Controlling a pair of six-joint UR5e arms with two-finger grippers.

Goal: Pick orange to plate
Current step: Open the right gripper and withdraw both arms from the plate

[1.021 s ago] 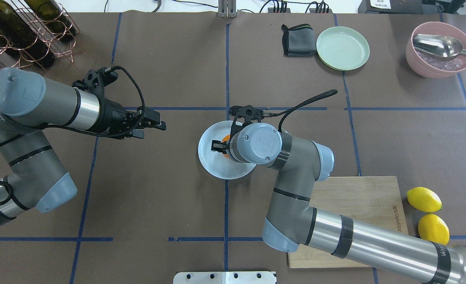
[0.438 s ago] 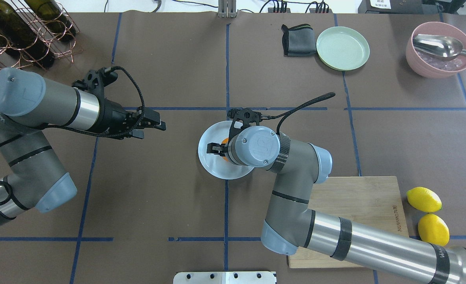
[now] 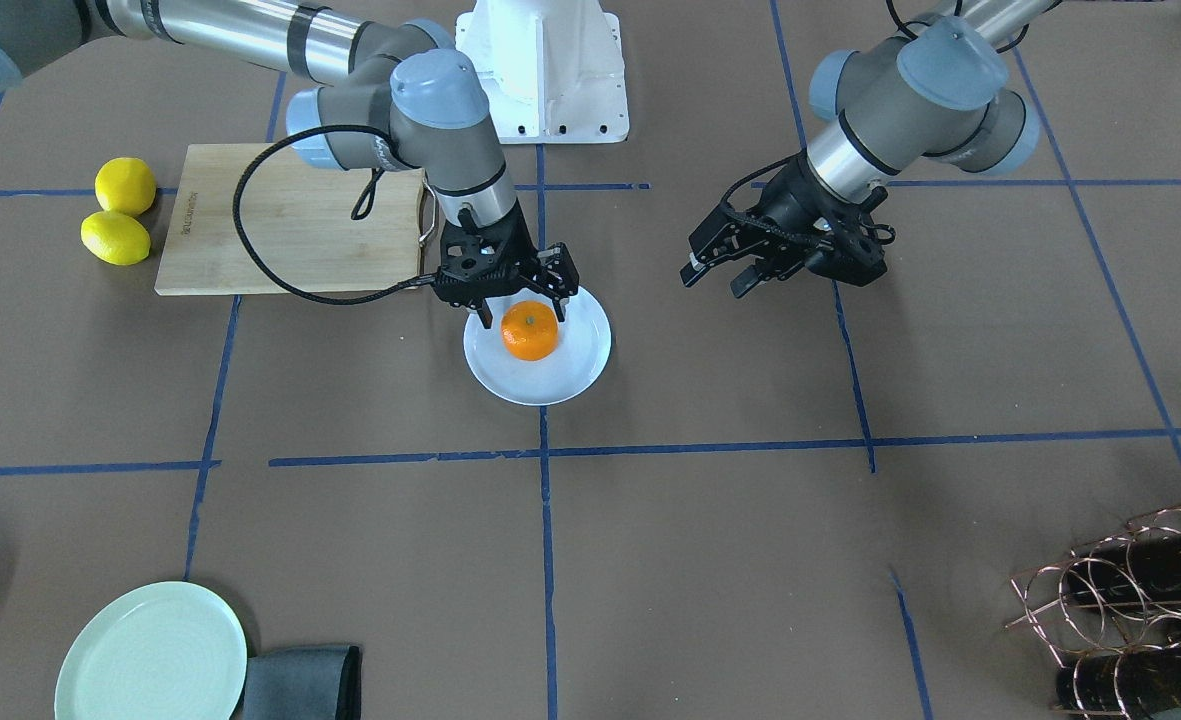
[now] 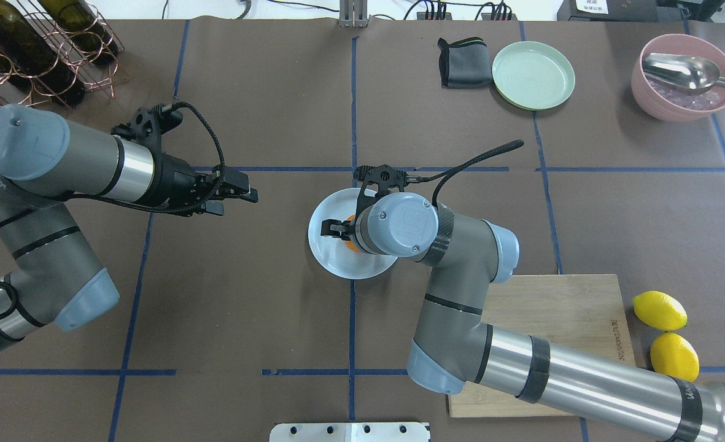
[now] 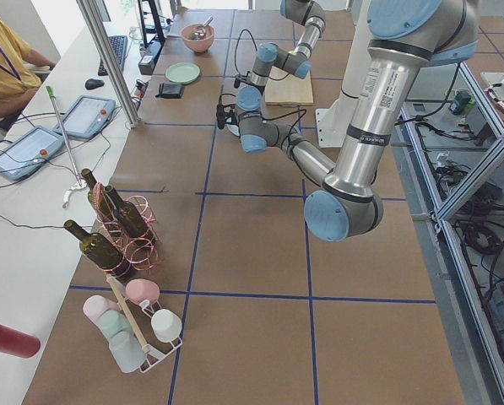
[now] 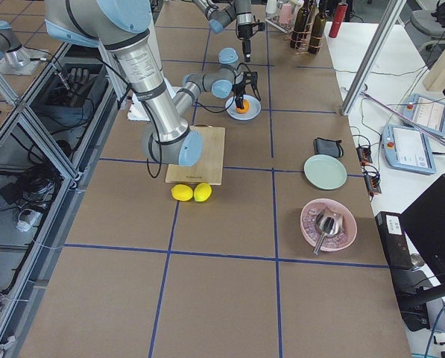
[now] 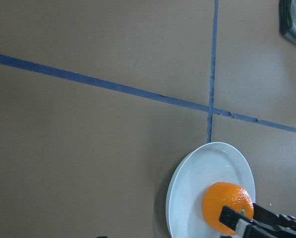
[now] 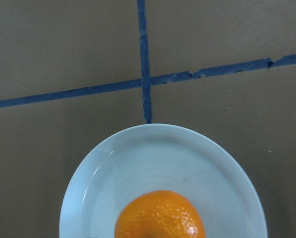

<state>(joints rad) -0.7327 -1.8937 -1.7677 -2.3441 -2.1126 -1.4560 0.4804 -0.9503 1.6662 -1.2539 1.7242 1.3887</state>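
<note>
Both claws spread: right claw [image 3: 524, 308] straddles the orange [image 3: 530, 331] on the plate [image 3: 578, 364]; left claw [image 3: 715, 279] hovers apart.

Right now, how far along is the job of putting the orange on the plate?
Done: the small round orange fruit rests on the round pale bluish-white plate. In hand: the right gripper is open, low over the plate, straddling the fruit without gripping it. Left: probably only lifting that gripper clear. The left gripper hangs open and empty, apart from the plate.
</note>
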